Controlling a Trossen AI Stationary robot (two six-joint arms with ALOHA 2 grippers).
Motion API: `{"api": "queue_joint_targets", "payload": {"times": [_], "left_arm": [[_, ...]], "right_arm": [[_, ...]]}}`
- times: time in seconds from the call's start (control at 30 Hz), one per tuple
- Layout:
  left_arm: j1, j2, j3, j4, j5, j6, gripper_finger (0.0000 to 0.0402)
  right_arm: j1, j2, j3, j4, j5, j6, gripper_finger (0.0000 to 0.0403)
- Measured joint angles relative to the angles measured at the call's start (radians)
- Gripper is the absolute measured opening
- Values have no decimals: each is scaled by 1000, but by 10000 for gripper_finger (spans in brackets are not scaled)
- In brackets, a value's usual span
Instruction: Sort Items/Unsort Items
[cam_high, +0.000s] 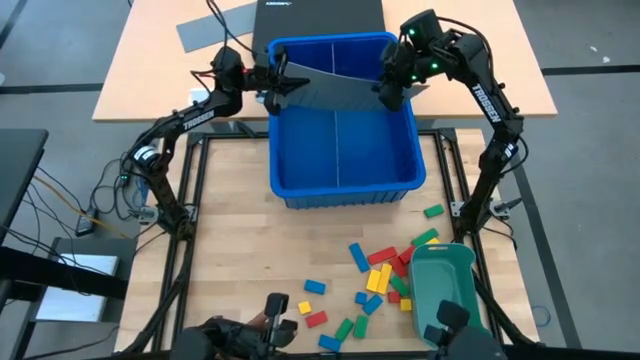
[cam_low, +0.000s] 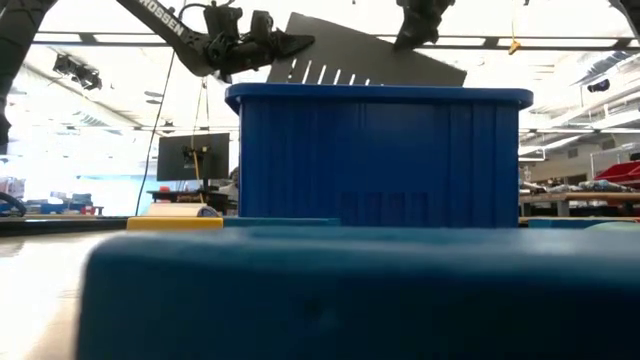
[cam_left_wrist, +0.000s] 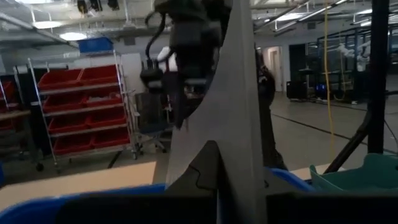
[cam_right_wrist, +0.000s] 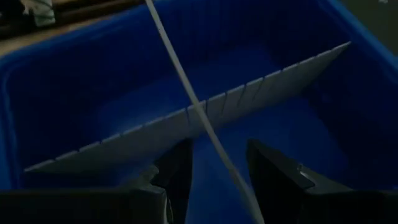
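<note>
Clamping the grey divider sheet (cam_high: 335, 88) above the blue bin (cam_high: 345, 185), left gripper (cam_high: 283, 85) pinches tight; right gripper (cam_high: 392, 92) straddles its edge half-open.

Left gripper (cam_high: 281, 85) clamped, right gripper (cam_high: 388, 97) parted, both raised.

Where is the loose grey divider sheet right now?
High view: the grey divider sheet is held tilted over the blue bin, between left gripper and right gripper.
</note>
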Motion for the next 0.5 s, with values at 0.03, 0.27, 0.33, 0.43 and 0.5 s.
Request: {"api": "queue_joint_targets", "payload": {"times": [0.03, 0.27, 0.33, 0.43, 0.5], "left_arm": [[0, -5, 0, 7, -1, 0, 17], [-1, -38, 0, -10, 0, -46, 17], [-1, -50, 0, -14, -1, -56, 18], [0, -62, 0, -23, -6, -67, 31], [0, -73, 0, -21, -8, -96, 41]], "right_arm": [[0, 1, 0, -6, 1, -7, 152], [13, 13, 0, -31, 7, -87, 103], [22, 13, 0, -34, -1, -120, 49], [40, 13, 0, -39, 20, -145, 14], [54, 13, 0, -29, 69, -164, 9]]}}
